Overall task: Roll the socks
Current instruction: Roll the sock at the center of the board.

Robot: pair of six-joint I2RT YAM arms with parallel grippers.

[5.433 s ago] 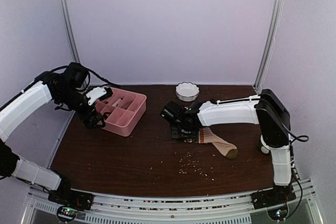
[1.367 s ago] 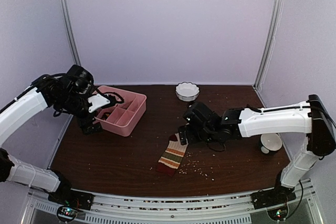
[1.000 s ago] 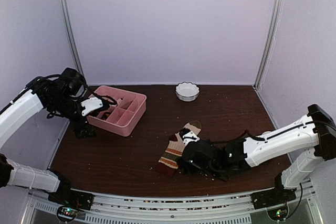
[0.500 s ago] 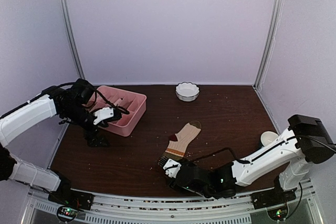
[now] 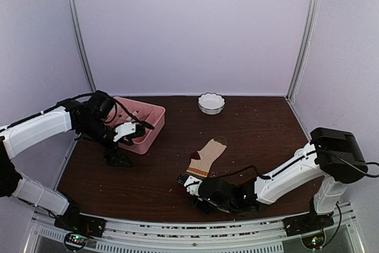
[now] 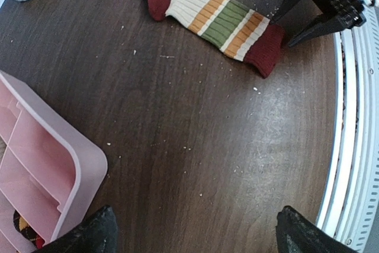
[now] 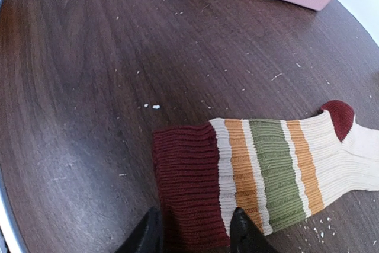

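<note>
A pink plastic compartment tray [image 5: 145, 124] sits toward the back-left corner of the dark wooden desk [image 5: 260, 128]. A white scalloped bowl [image 5: 211, 103] stands near the middle of the back edge. Both are well apart from the cream ribbed knit sock [image 6: 201, 10], which lies flat and slantwise just in front of the desk's middle, its orange and green bands and dark red cuff toward the front edge. Pale crumbs [image 7: 153, 106] dot the wood around it. The left hand [image 6: 198, 232] hangs wide open and empty just in front of the tray. The right hand [image 7: 195, 235] reaches low along the front edge, fingers either side of the cuff. I cannot tell whether they pinch it, as the tips are cut off. A dark patterned scrap [image 6: 23, 229] in one tray compartment is too cropped to make out.
</note>
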